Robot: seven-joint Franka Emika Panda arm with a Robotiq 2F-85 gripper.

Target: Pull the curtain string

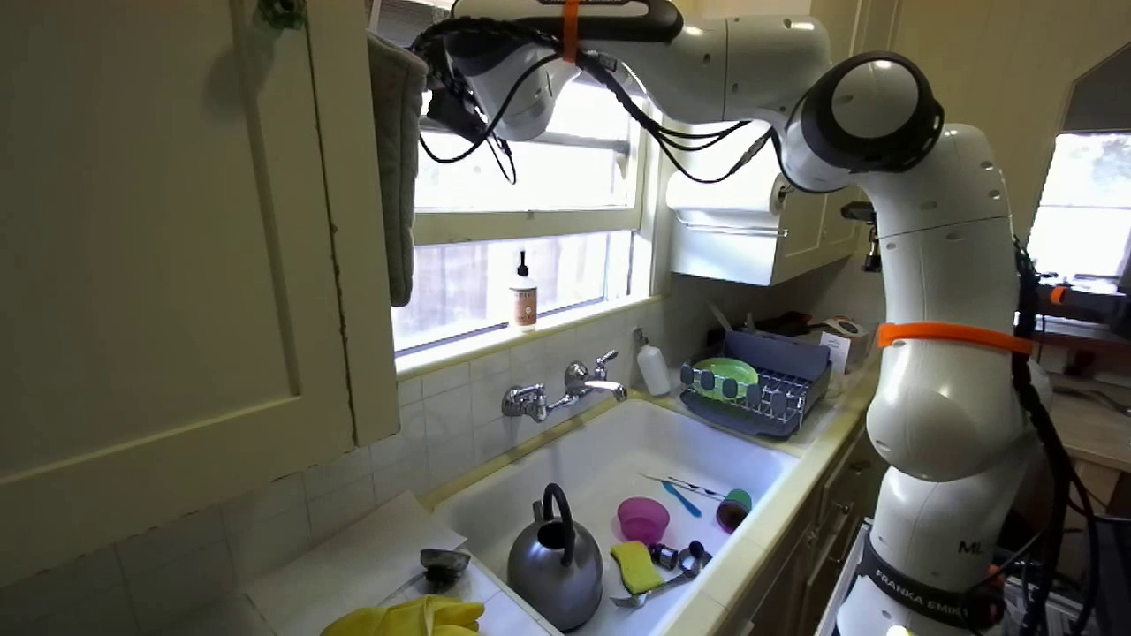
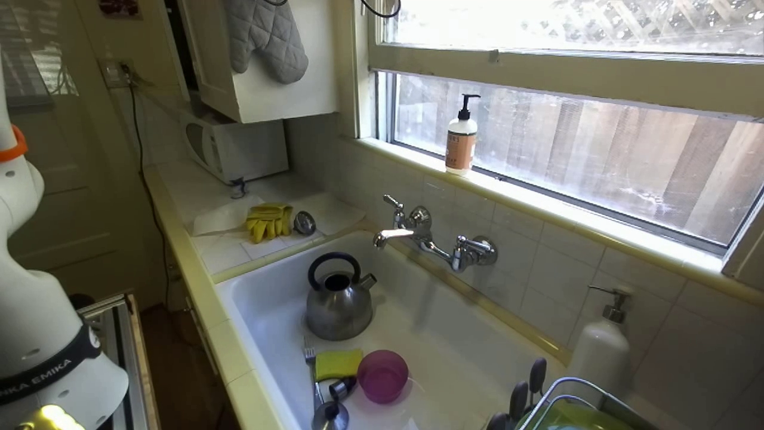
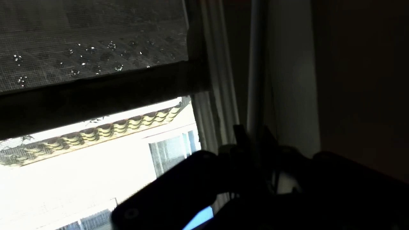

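Brightly daylit sash window (image 1: 530,223), cream cupboard (image 1: 150,265) at near left, pale tiled wall (image 1: 446,393) beneath both, another bright window (image 1: 1094,203) far right

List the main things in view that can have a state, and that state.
Pale slender curtain string: hanging, held.
Black two-fingered gripper: closed on the string.
Rounded grey metal kettle: upright, top seemingly open.
Round pink plastic bowl: upright.
Curved chrome faucet: not running.
White orange-labelled plastic pump bottle: upright.
Yellow rubber gloves: lying limp.
Grey quilted fabric mitt: hanging.

White arm (image 1: 941,406), orange bands (image 1: 954,334), black cables (image 1: 482,27)
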